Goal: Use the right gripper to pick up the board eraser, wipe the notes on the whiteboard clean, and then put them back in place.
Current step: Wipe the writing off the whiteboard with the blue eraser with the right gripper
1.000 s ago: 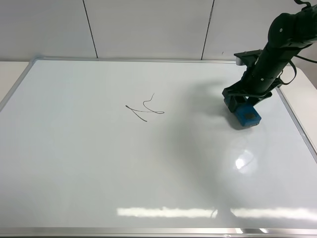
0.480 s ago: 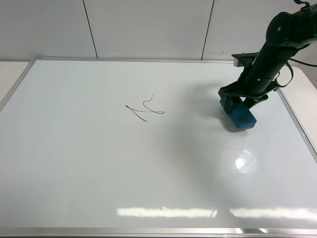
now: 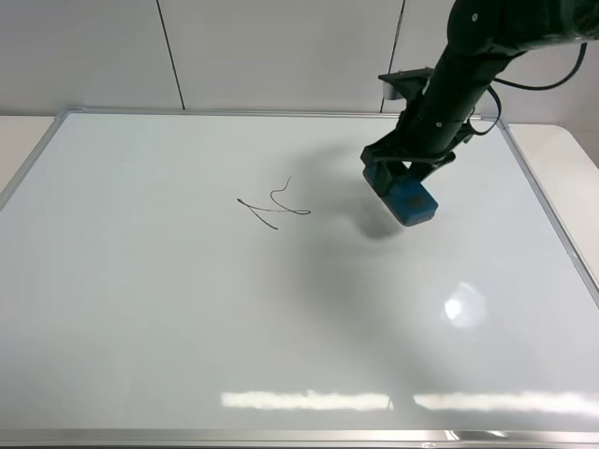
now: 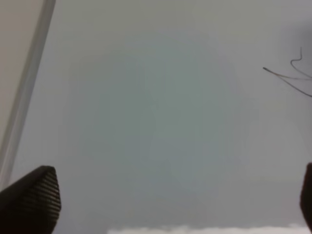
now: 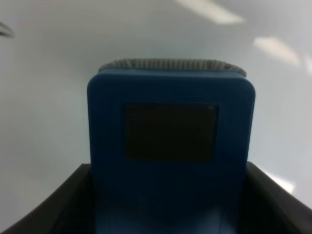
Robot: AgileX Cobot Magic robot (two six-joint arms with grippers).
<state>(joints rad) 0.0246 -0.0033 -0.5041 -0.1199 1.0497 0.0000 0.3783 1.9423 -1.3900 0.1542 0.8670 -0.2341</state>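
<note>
My right gripper [image 3: 404, 178] is shut on the blue board eraser [image 3: 409, 198] and holds it just above the whiteboard [image 3: 140, 309], right of the middle. The right wrist view shows the eraser [image 5: 170, 146] between the black fingers [image 5: 273, 204], one dark square patch facing the camera. The notes [image 3: 274, 206], a thin black scribble, lie on the board to the left of the eraser, and part of them shows in the left wrist view [image 4: 290, 78]. My left gripper [image 4: 170, 204] is open over bare board near the left frame; it is not in the exterior view.
The board's silver frame [image 3: 243, 112] runs along its far edge against a white panelled wall. The left frame rail [image 4: 27, 92] shows in the left wrist view. Ceiling lights glare on the board's near part [image 3: 463, 304].
My right gripper has carried the eraser leftward and a little toward the far edge, from near the board's right side toward the scribble. The notes are unchanged.
</note>
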